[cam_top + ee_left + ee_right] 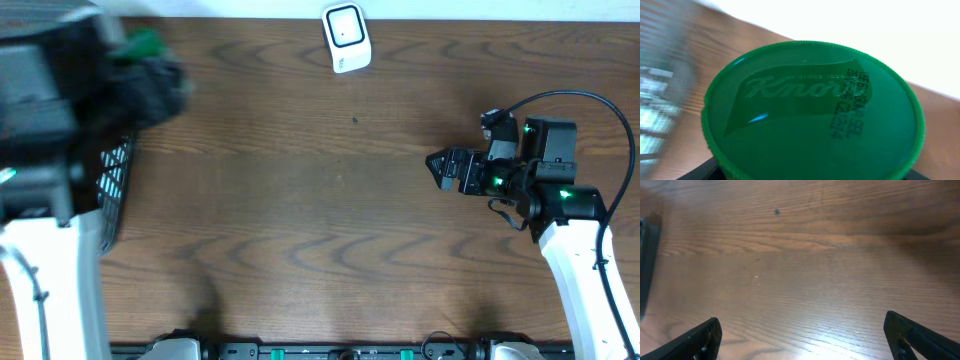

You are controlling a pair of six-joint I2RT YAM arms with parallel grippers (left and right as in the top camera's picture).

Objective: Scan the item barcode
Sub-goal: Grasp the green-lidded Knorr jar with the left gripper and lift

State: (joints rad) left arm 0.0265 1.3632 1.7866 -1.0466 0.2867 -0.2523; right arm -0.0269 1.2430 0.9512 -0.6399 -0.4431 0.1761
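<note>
Overhead faces straight down; both wrist views (very near) share its table (300, 200).

The item (145, 43) showed as a blurred green patch at the far left of the overhead view, raised off the worktop (330, 200). Up close only its round green lid (812, 112) could be seen, ribbed at the rim, with "Knorr" embossed across it and a dark date code printed at the right. The scanner (346, 38), small, white and rounded with a dark-framed window, lay tilted at the worktop's far edge, well apart from the item.
</note>
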